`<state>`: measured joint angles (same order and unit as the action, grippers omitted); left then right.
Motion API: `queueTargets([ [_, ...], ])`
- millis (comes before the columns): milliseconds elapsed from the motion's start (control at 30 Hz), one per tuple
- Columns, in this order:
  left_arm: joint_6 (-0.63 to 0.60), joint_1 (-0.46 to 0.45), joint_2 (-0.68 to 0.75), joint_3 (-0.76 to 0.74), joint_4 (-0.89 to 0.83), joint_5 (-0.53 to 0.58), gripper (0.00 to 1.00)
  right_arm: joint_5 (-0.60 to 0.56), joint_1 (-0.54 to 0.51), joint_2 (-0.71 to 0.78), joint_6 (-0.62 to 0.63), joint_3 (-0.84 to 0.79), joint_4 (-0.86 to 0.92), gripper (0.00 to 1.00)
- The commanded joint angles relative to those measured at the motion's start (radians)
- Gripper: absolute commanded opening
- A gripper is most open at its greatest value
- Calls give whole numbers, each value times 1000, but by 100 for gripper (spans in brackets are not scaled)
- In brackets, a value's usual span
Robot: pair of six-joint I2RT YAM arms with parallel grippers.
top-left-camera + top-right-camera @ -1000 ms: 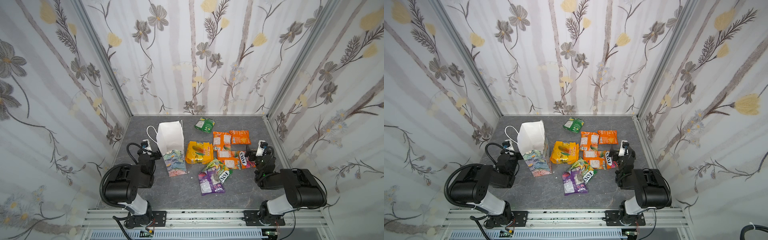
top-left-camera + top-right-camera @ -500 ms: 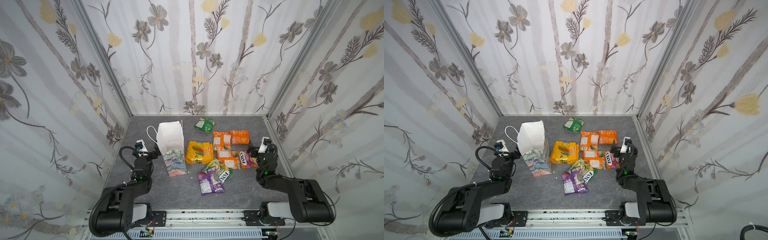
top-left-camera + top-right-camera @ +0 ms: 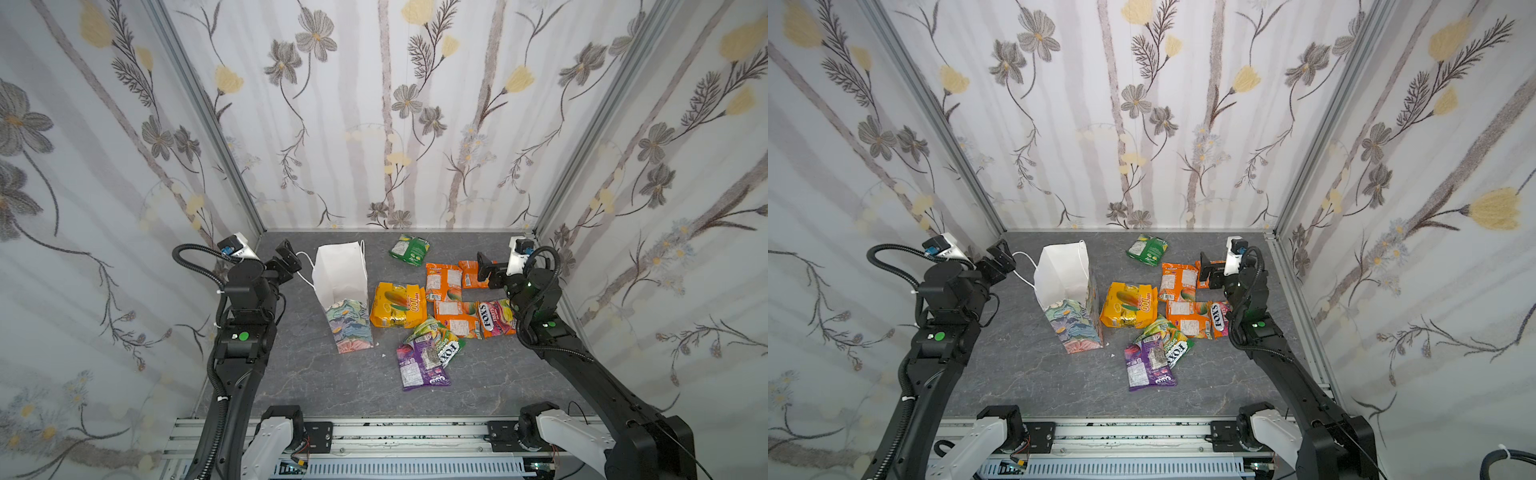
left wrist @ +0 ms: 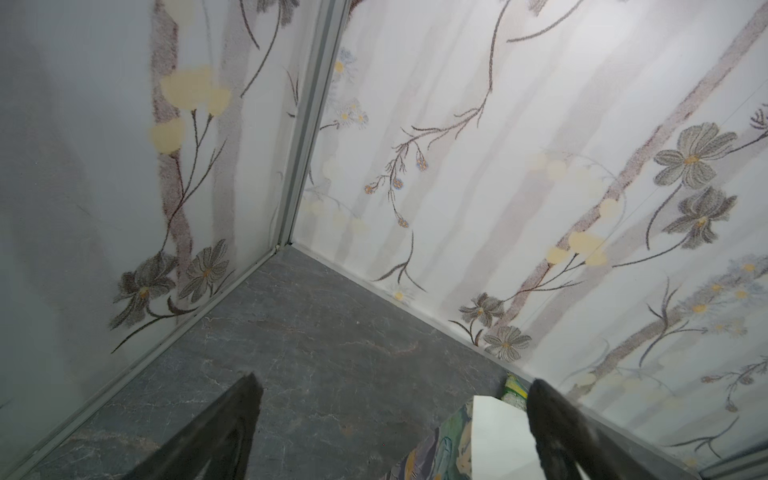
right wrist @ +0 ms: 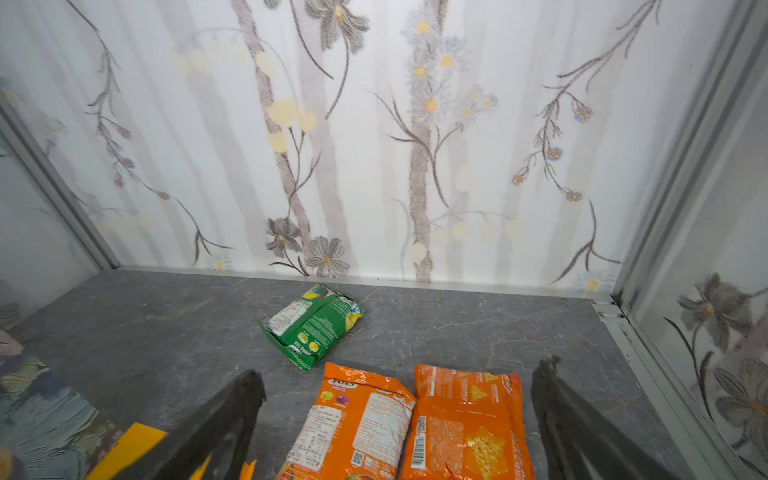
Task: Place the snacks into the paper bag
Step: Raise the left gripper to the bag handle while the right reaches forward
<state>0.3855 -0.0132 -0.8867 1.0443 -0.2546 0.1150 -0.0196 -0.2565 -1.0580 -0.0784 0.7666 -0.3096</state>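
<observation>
With left end effector (image 3: 289, 255) and right end effector (image 3: 484, 268) both spread and empty, probably best to pinch the snacks (image 3: 444, 282), scattered flat on the tabletop (image 3: 332, 382) beside the upright paper bag (image 3: 340, 274), by a crimped edge: light, crinkly, slippery.

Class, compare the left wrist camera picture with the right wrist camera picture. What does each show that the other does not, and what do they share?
Only the left wrist view shows the left pincer, open, and the paper bag with its white rim. Only the right wrist view shows the right pincer, open, two orange packets, the whole green packet and a corner of the yellow packet. The left wrist view has at most a green sliver behind the bag. Both show the bag's floral side, the grey floor and the flowered walls.
</observation>
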Motion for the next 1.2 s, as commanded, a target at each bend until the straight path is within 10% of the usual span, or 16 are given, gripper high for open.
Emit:
queueTargets([
  [0, -45, 4, -32, 145, -297, -84, 100, 101, -30, 9, -6, 115, 239, 98],
  [367, -181, 17, -227, 458, -509, -226, 100, 298, -101, -9, 20, 270, 431, 97],
  [1167, -254, 18, -224, 394, -559, -411, 98, 379, -154, -212, 10, 249, 463, 93],
])
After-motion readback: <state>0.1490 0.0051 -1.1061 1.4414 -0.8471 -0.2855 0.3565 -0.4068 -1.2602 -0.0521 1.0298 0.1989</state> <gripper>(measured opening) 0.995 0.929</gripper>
